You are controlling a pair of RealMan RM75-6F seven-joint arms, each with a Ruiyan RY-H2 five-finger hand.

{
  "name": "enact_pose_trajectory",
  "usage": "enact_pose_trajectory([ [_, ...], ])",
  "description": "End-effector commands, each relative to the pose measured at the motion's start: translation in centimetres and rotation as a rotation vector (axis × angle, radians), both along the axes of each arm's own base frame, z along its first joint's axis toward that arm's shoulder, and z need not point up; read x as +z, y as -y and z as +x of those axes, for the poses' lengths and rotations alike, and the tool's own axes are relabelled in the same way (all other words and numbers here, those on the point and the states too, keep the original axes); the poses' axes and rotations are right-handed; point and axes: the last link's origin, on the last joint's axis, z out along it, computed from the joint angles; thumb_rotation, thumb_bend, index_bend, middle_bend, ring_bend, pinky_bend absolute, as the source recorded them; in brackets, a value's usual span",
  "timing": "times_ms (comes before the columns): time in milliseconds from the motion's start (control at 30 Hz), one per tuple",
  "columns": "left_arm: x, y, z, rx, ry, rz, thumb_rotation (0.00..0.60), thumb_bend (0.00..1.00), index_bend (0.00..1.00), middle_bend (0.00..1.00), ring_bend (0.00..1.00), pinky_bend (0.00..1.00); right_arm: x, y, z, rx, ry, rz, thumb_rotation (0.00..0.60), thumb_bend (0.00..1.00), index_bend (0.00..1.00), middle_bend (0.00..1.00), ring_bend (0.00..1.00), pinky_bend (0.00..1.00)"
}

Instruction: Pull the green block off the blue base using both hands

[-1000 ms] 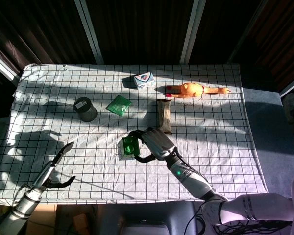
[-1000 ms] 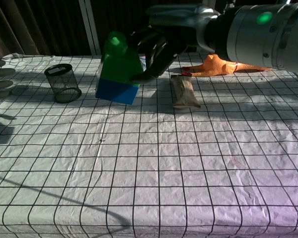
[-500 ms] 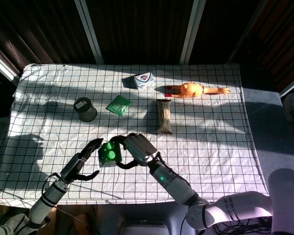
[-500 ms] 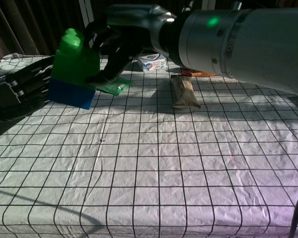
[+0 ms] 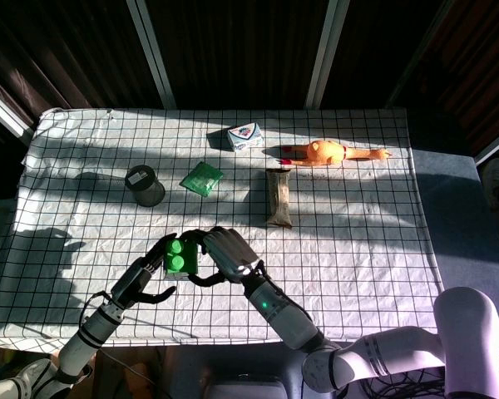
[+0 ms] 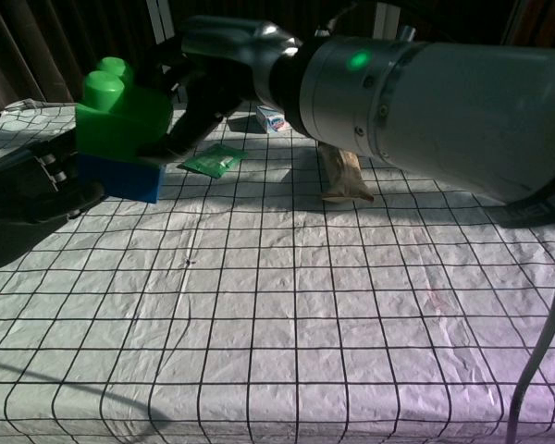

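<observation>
Right hand [image 6: 199, 88] grips the green block [image 6: 120, 116]; left hand [image 6: 37, 180], fingers apart, meets the blue base [image 6: 120, 178]. Risk: a weak left grip lets the base slip.

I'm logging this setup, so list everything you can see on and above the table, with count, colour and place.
green block: one, green, lifted above the near-left table, on the blue base
blue base: one, blue, under the green block
mesh cup: one, dark, far left
green packet: one, green, centre-back
small box: one, white and blue, back
brown packet: one, brown, centre
rubber chicken: one, orange, back right
tablecloth: one, white with black grid
right robot hand: grips the green block
left robot hand: at the base; grip unclear
</observation>
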Motion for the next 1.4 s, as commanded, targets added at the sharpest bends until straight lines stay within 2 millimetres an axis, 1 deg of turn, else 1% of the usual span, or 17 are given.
enact_pose_trajectory([
  [33,-0.1,-0.2,0.0,0.004,0.001,-0.003,0.600,0.31,0.16,0.18,0.00,0.02,0.0,0.0,0.0,-0.004,0.003,0.005,0.600,0.29,0.85,0.62,0.45,0.33],
  [200,0.0,-0.3,-0.1,0.012,0.015,-0.023,0.600,0.31,0.27,0.27,0.00,0.02,0.0,0.1,0.0,-0.010,0.003,0.004,0.600,0.29,0.85,0.62,0.45,0.33],
  [300,-0.1,-0.4,0.0,0.022,0.030,-0.030,0.600,0.34,0.36,0.34,0.03,0.03,0.0,0.2,-0.1,-0.015,0.002,0.005,0.600,0.29,0.85,0.62,0.45,0.33],
  [400,-0.1,-0.4,0.0,0.031,0.040,-0.038,0.600,0.42,0.46,0.44,0.10,0.07,0.0,0.3,-0.2,-0.018,0.006,0.005,0.600,0.29,0.85,0.62,0.45,0.33],
  [467,0.0,-0.5,0.0,0.040,0.041,-0.046,0.600,0.49,0.52,0.51,0.17,0.12,0.0,0.3,-0.2,-0.017,0.008,0.004,0.600,0.29,0.85,0.62,0.45,0.33],
  [533,0.0,-0.5,0.1,0.054,0.045,-0.064,0.600,0.54,0.57,0.56,0.23,0.16,0.1,0.2,-0.2,-0.017,0.010,0.005,0.600,0.29,0.85,0.62,0.45,0.33],
  [633,0.2,-0.6,0.2,0.074,0.057,-0.079,0.600,0.64,0.63,0.63,0.32,0.26,0.3,0.2,-0.2,-0.019,0.017,0.004,0.600,0.29,0.85,0.62,0.45,0.33],
  [767,0.4,-0.6,0.3,0.094,0.067,-0.077,0.600,0.73,0.68,0.69,0.40,0.40,0.6,0.3,-0.2,-0.021,0.022,0.001,0.600,0.29,0.85,0.62,0.45,0.33],
  [900,0.5,-0.7,0.4,0.113,0.080,-0.066,0.600,0.78,0.74,0.76,0.49,0.51,0.9,0.5,-0.4,-0.029,0.031,0.000,0.600,0.29,0.85,0.62,0.45,0.33],
  [1000,0.7,-0.8,0.3,0.116,0.081,-0.050,0.600,0.80,0.76,0.78,0.52,0.53,1.1,0.6,-0.5,-0.034,0.035,-0.002,0.600,0.29,0.85,0.62,0.45,0.33],
  [1167,1.3,-0.9,0.0,0.129,0.087,-0.039,0.600,0.80,0.76,0.79,0.53,0.55,1.7,0.9,-0.7,-0.042,0.048,-0.011,0.600,0.29,0.85,0.62,0.45,0.33],
  [1400,2.6,-1.2,-1.1,0.144,0.087,-0.006,0.600,0.80,0.77,0.80,0.53,0.55,3.3,1.5,-1.5,-0.055,0.070,-0.037,0.600,0.29,0.85,0.62,0.45,0.33],
])
